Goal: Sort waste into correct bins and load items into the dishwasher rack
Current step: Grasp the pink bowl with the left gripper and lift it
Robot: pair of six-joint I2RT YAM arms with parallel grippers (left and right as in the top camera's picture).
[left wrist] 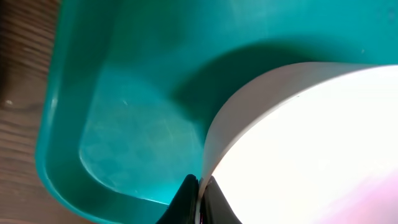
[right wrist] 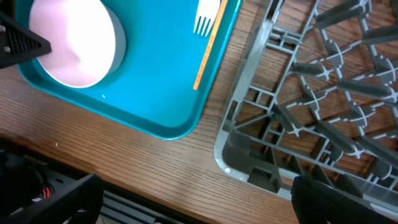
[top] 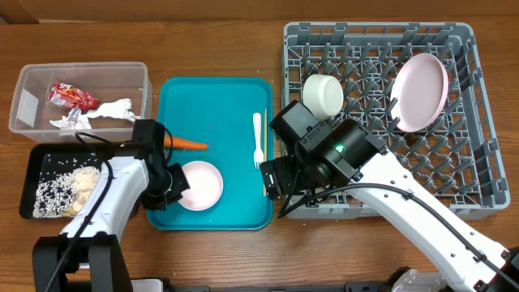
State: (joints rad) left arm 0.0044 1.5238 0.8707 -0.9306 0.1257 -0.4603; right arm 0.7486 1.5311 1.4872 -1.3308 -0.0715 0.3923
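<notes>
The left tool (top: 172,188) is clamped on the left rim of the pale-pink bowl (top: 203,184); the left wrist view shows its two dark fingertips (left wrist: 186,198) pinching the rim wall from both sides. The bowl sits in the near left part of the teal tray (top: 235,97), with the carrot (top: 188,145) just behind it. The right tool (top: 272,177) hangs with fingers spread wide and holding nothing, over the tray's near right edge. It is next to the near end of the chopstick (top: 264,154), which lies beside the fork (top: 258,138). The dishwasher rack (top: 454,195) on the tabletop (top: 203,40) holds a cup (top: 323,93) and a plate (top: 420,92). The red wrapper (top: 71,96) and napkin (top: 105,111) lie in the clear tub (top: 24,97), and the rice (top: 65,186) lies in the black tray (top: 36,158).
</notes>
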